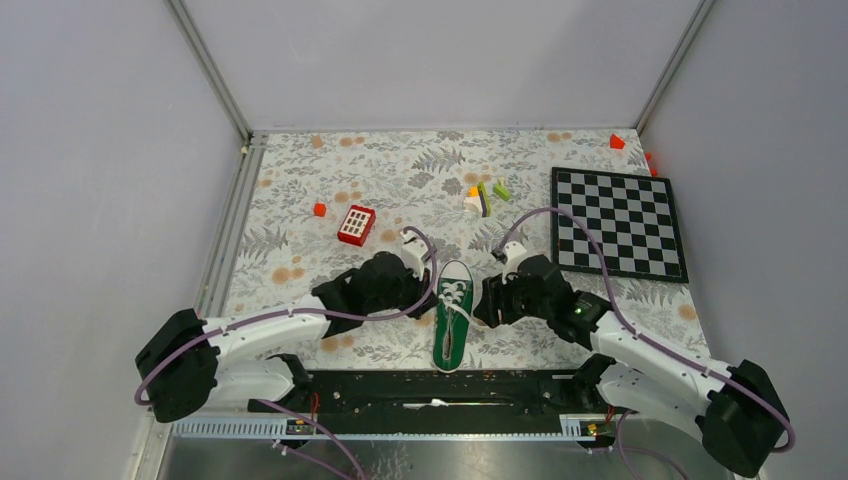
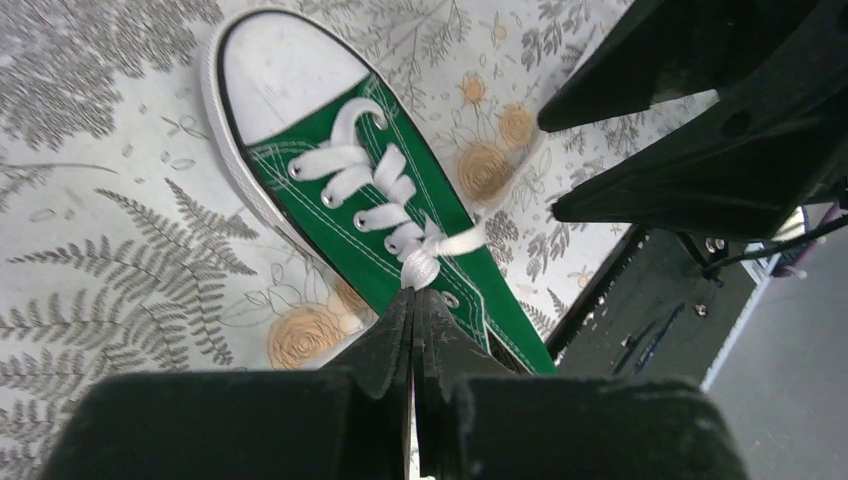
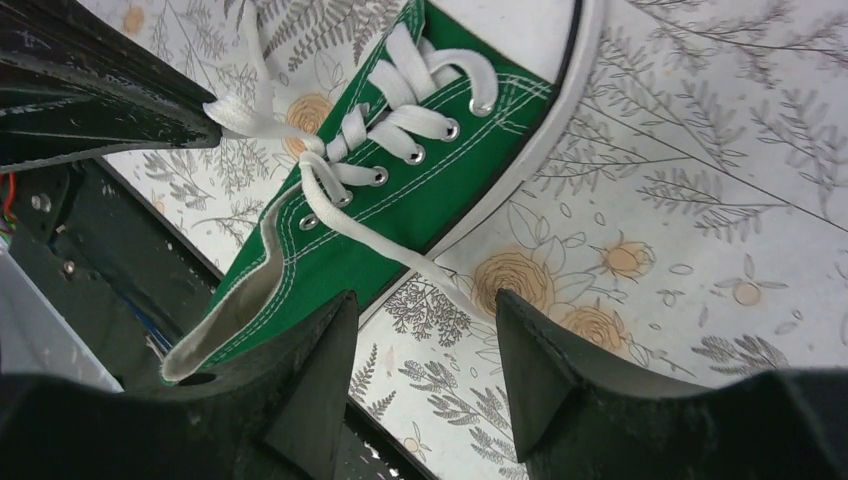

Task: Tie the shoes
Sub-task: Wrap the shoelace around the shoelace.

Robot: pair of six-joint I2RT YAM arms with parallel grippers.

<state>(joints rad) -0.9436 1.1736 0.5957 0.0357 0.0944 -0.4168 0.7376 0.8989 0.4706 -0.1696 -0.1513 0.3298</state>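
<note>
The green shoe [image 1: 453, 318] lies between my two arms, toe pointing away from the bases. In the left wrist view the shoe [image 2: 330, 225] shows its white toe cap and white laces [image 2: 375, 195]. My left gripper [image 2: 414, 292] is shut on one white lace end just above the shoe's tongue; it sits at the shoe's left side [image 1: 431, 292]. My right gripper [image 3: 424, 305] stands open at the shoe's right side [image 1: 483, 302], low over the cloth. The other lace end [image 3: 375, 240] trails off the shoe [image 3: 400, 215] toward the gap between its fingers, not gripped.
A red-and-white keypad block [image 1: 356, 225] and a small red cube [image 1: 319, 209] sit at the back left. Small coloured blocks [image 1: 485, 195] lie behind the shoe. A chessboard [image 1: 618, 222] fills the right. The black base rail [image 1: 450, 390] runs just behind the heel.
</note>
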